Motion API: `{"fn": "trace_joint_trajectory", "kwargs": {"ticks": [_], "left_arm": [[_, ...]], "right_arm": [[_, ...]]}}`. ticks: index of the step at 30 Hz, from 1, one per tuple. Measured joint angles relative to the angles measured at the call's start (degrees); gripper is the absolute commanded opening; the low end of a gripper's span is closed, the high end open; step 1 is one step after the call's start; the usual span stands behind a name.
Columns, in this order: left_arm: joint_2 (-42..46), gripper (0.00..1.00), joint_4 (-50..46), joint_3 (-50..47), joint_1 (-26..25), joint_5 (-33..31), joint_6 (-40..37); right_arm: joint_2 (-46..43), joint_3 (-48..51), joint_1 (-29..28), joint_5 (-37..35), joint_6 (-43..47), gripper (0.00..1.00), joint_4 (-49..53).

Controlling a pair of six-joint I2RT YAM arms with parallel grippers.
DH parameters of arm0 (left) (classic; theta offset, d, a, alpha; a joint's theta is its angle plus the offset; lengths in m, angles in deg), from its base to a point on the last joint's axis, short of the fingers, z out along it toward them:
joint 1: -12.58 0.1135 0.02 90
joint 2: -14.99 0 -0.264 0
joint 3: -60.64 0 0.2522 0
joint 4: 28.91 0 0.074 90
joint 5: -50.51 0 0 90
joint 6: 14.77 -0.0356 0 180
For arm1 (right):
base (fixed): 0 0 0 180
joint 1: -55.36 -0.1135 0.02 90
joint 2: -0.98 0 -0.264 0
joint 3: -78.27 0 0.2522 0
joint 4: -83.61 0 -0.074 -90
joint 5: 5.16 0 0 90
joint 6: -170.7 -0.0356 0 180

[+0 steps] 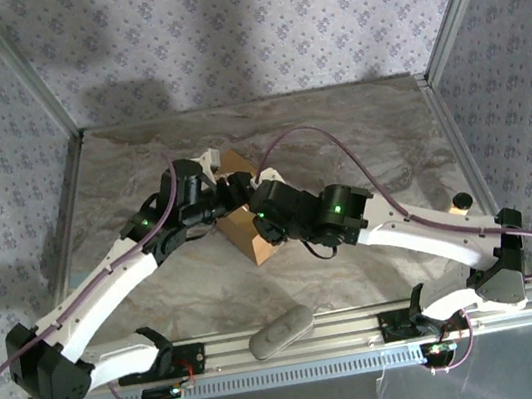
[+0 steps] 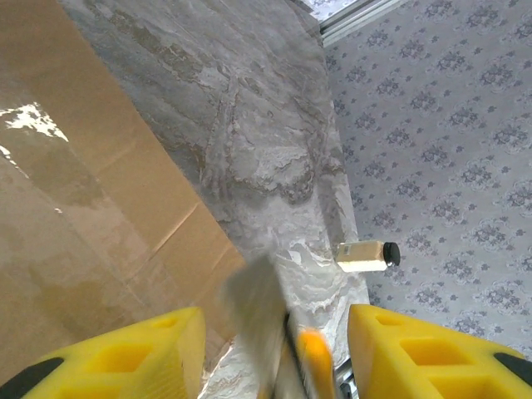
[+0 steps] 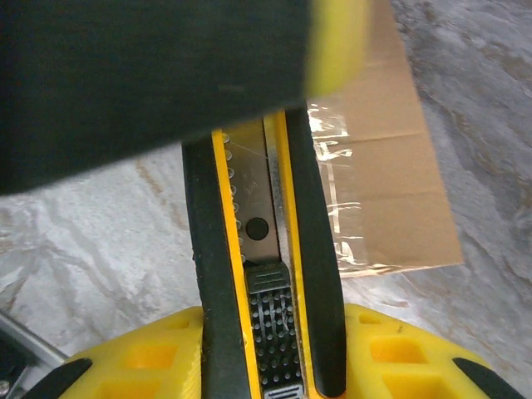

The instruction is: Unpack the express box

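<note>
marble table (image 1: 359, 144), express box (image 1: 241, 234) beside parted left gripper (image 2: 278, 349), right gripper (image 3: 266, 349) clamped on knife (image 3: 266, 249)

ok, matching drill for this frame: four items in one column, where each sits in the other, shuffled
1 express box
2 utility knife
3 small black-capped bottle
4 grey oblong object

a on the near rail
b held in the right end effector
c middle of the table
d by the table's right edge

Pairs: 1-c, 2-b, 3-d, 4-a

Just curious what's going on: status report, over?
Right gripper shut on box cutter. Left gripper open, flanking the blade. Express box top flat, taped. Small bottle well aside.
</note>
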State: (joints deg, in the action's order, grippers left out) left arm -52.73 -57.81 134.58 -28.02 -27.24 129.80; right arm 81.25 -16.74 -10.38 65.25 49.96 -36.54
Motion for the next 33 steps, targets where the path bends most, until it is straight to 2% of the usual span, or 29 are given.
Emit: {"fn": "trace_joint_trajectory", "kwargs": {"ticks": [3, 7, 9, 21, 28, 33], "left_arm": [[-0.8, 0.48, 0.4, 0.5, -0.1, 0.2, 0.0], [-0.7, 0.37, 0.4, 0.5, -0.3, 0.2, 0.3], [-0.7, 0.36, 0.4, 0.5, -0.3, 0.2, 0.2], [0.7, 0.38, -0.6, 0.5, -0.3, -0.1, 0.1], [0.9, 0.35, -1.3, 0.5, -0.3, -0.2, 0.0], [0.9, 0.18, -1.3, 0.5, -0.3, -0.2, 0.3]], "right_arm": [[0.0, 0.0, -0.3, 0.8, 0.4, 0.0, -0.9], [0.0, 0.0, -0.3, 1.0, 0.4, 0.0, -1.0], [0.0, 0.0, -0.2, 1.0, 0.4, 0.0, -1.0], [0.0, 0.0, 0.4, 1.0, 0.8, 0.0, -1.0], [0.0, 0.0, 0.4, 1.0, 1.6, 0.0, -1.0], [0.0, 0.0, 0.5, 1.0, 1.9, 0.0, -1.0]]}}
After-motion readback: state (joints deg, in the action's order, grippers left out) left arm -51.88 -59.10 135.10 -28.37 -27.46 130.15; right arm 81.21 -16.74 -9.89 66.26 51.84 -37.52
